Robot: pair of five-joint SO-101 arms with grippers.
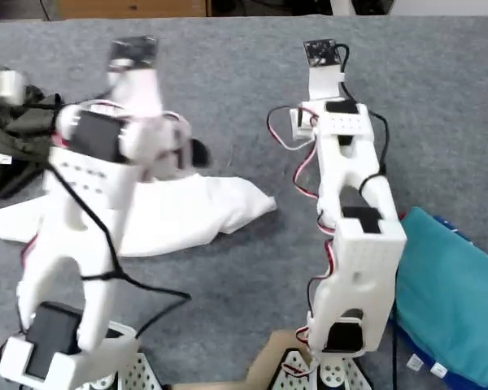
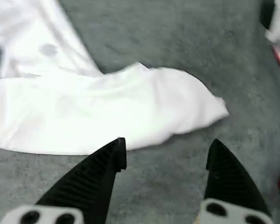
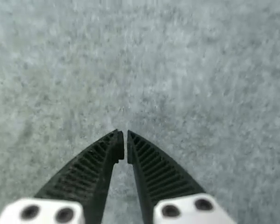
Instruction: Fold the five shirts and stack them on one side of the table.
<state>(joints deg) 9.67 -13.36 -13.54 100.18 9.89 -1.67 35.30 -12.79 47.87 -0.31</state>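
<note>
A: Step?
B: Likely the white shirt [image 1: 187, 213] fold, not begun. It lies crumpled mid-table [image 1: 228, 292]. Left gripper [image 2: 168, 147] has jaws apart, well above its edge.
A: Right gripper [image 3: 126, 140]?
B: Fingers together, empty, over bare table. Next, probably: left lowers and pinches the edge.

No writing, number or sign can be read in any of the views. In the high view, two small white tags [image 1: 425, 366] sit at the near edge of the teal shirt [image 1: 455, 301], in the lower right of the frame, and whatever is printed on them is too small to make out. Another white tag [image 1: 6, 159] shows on the dark green shirt [image 1: 12, 130] at the left edge of the frame, and it cannot be read either.
</note>
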